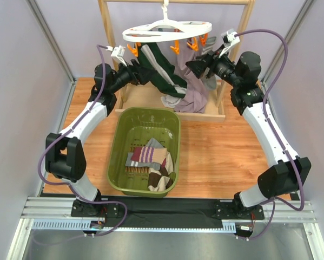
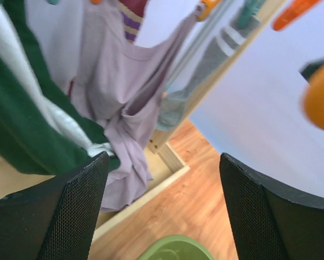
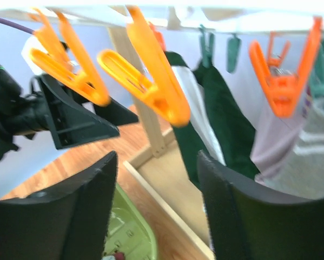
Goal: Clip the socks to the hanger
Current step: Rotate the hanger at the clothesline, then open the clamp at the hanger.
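- Left claw [image 2: 162, 211]: jaws spread wide with nothing between them. Straight ahead of it hang a lilac sock [image 2: 124, 108] and a dark green sock [image 2: 15, 124]; a grey striped sock [image 2: 221, 54] hangs further off to its right.
- Right claw [image 3: 156, 216]: jaws partly apart and empty. Two free orange clips [image 3: 153, 81] dangle just above and ahead of its fingers.
- The hanger [image 1: 167, 26] sits above both claws, which face each other beneath it. More socks [image 1: 148, 157] lie in the green basket [image 1: 118, 135] on the surface [image 1: 216, 157], well below the claws.
- Step in hand, as I judge it: between socks. Some are clipped, and neither claw carries one.
- Next move likely calls for one claw to drop to the basket and pinch a single sock by its cuff. It then lifts the sock to a free orange clip while the other claw squeezes that clip open.
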`<act>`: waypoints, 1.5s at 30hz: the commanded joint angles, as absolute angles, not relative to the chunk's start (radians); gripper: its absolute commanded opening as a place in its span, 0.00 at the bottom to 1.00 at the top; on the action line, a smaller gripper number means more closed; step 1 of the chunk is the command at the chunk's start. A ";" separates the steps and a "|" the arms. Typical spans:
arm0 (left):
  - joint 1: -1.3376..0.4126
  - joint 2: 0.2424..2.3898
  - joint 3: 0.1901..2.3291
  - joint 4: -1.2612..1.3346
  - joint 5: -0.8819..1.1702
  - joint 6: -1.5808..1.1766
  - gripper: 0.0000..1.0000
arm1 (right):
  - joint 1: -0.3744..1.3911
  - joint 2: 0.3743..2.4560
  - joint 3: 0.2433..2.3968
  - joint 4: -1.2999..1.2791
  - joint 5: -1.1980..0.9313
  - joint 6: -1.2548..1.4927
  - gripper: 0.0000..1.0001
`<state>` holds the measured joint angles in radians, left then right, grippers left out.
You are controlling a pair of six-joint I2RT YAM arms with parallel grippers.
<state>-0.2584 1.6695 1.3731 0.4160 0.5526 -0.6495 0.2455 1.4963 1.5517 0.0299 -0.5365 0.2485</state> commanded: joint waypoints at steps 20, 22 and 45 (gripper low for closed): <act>-0.166 1.715 1.381 1.112 0.959 -1.205 0.87 | 0.253 1.749 1.746 0.560 -0.765 0.802 0.83; -0.164 1.733 1.404 1.137 0.974 -1.227 0.84 | 0.253 1.773 1.761 0.589 -0.779 0.839 0.81; -0.256 1.626 1.508 0.711 0.876 -0.835 0.87 | 0.285 1.853 1.772 0.859 -0.825 1.034 0.48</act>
<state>-0.2176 1.6646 1.4010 0.7723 0.8989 -0.9451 0.2821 1.8580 1.7481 0.7902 -0.8169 1.0000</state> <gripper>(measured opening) 0.870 0.488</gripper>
